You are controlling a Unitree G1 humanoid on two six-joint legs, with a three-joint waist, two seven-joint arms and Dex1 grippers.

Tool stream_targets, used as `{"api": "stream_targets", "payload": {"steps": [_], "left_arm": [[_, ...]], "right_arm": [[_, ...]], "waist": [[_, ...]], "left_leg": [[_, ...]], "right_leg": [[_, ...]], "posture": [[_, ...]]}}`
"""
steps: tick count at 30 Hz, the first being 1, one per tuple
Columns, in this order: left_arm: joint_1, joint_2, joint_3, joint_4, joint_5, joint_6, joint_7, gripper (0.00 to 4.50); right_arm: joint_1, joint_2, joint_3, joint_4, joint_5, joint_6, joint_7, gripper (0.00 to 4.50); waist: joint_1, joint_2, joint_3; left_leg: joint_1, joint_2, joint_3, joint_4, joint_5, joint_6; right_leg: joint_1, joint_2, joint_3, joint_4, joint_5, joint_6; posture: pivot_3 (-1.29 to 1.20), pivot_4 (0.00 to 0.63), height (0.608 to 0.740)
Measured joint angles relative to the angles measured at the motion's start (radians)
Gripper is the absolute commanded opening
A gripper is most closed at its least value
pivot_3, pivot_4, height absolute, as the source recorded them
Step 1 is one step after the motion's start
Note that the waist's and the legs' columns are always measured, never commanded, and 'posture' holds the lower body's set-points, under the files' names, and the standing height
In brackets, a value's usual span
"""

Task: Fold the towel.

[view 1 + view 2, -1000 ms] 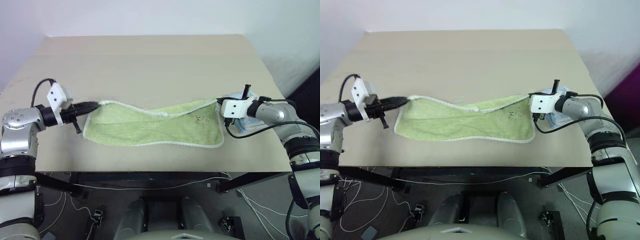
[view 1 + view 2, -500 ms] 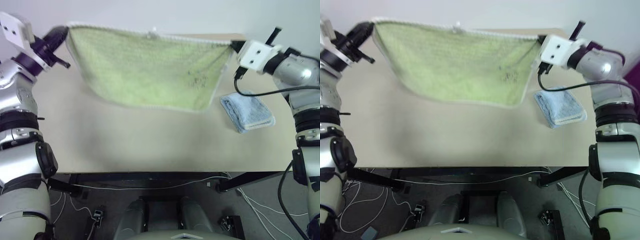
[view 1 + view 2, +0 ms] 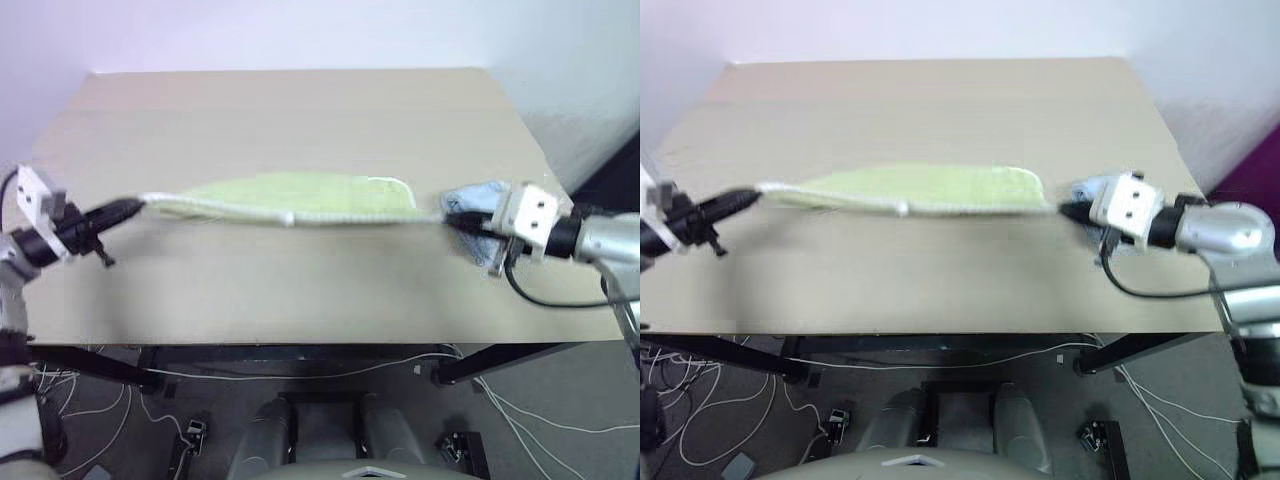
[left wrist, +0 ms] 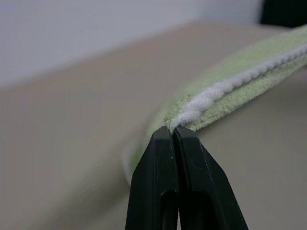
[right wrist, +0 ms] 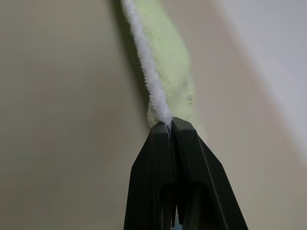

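Towel (image 3: pixel 290 198) stretched taut across the middle of the bench (image 3: pixel 300 110), left tool (image 3: pixel 128 209) and right tool (image 3: pixel 452 215) each clamped on an end of its white-edged hem. First fold underway, I reckon; next, lay that hem down evenly without slack.

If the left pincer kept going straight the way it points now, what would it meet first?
The left pincer, shut on the towel, points along it toward the right pincer. It would likely run into the towel itself first; depth is unclear.

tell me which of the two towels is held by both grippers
The light yellow-green towel, stretched between the left gripper and right gripper; the light blue towel lies unheld by the right arm.
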Motion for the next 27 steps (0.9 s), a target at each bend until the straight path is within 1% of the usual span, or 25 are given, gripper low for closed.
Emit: {"api": "stream_targets", "payload": {"steps": [3, 6, 10, 13, 16, 20, 23, 27], "left_arm": [[0.115, 0.030, 0.011, -0.102, -0.022, 0.069, -0.033, 0.00], [0.220, 0.071, 0.035, -0.183, -0.048, 0.150, -0.053, 0.00], [0.284, 0.090, 0.046, -0.230, -0.052, 0.194, -0.063, 0.00], [0.279, 0.092, 0.046, -0.232, -0.038, 0.175, -0.052, 0.00], [0.191, 0.067, 0.032, -0.202, -0.006, 0.114, -0.007, 0.00], [0.029, 0.033, -0.035, -0.096, 0.060, 0.034, 0.048, 0.00], [-0.076, 0.005, -0.087, 0.005, 0.116, -0.032, 0.079, 0.00], [-0.234, -0.049, -0.161, 0.184, 0.211, -0.144, 0.144, 0.00]], "right_arm": [[0.121, -0.029, -0.026, -0.080, 0.041, 0.074, 0.045, 0.04], [0.229, -0.057, -0.086, -0.133, 0.089, 0.139, 0.096, 0.04], [0.289, -0.070, -0.125, -0.161, 0.130, 0.186, 0.146, 0.04], [0.284, -0.074, -0.131, -0.162, 0.134, 0.188, 0.157, 0.04], [0.201, -0.066, -0.114, -0.126, 0.116, 0.178, 0.142, 0.04], [0.029, -0.029, -0.029, 0.001, 0.025, 0.123, 0.102, 0.04], [-0.100, 0.008, 0.053, 0.122, -0.059, 0.068, 0.081, 0.04], [-0.351, 0.107, 0.174, 0.380, -0.206, -0.042, 0.033, 0.04]], "waist": [[0.006, 0.000, 0.000], [0.013, 0.000, 0.000], [0.023, 0.000, 0.000], [0.027, 0.000, 0.000], [0.031, 0.000, 0.000], [0.028, -0.001, -0.001], [0.023, -0.001, 0.000], [0.020, -0.001, 0.000]], "left_leg": [[0.001, 0.000, 0.000, 0.000, 0.000, 0.000], [0.002, 0.000, 0.000, 0.000, -0.001, 0.001], [0.003, 0.000, 0.000, 0.000, -0.001, 0.001], [0.003, 0.000, 0.000, 0.000, -0.001, 0.001], [0.003, 0.000, 0.000, 0.000, -0.001, 0.000], [0.002, 0.000, 0.001, 0.000, -0.001, 0.000], [0.002, 0.000, 0.001, 0.000, -0.001, 0.000], [0.001, 0.000, 0.002, 0.000, 0.000, 0.000]], "right_leg": [[0.002, -0.001, 0.000, -0.001, 0.000, 0.000], [0.004, -0.001, 0.001, -0.002, 0.000, 0.000], [0.004, -0.001, 0.001, -0.003, 0.000, 0.000], [0.004, -0.001, 0.001, -0.004, 0.000, 0.000], [0.005, -0.002, 0.000, -0.004, 0.001, 0.001], [0.004, -0.001, -0.001, -0.004, 0.001, 0.001], [0.002, 0.000, -0.001, -0.003, 0.001, 0.001], [0.000, 0.001, -0.001, -0.002, 0.001, 0.001]], "posture": [[0.00, 0.150, 0.740], [0.00, 0.150, 0.740], [0.00, 0.150, 0.740], [0.00, 0.150, 0.740], [0.00, 0.150, 0.740], [0.00, 0.150, 0.740], [0.00, 0.150, 0.740], [0.00, 0.150, 0.740]]}}
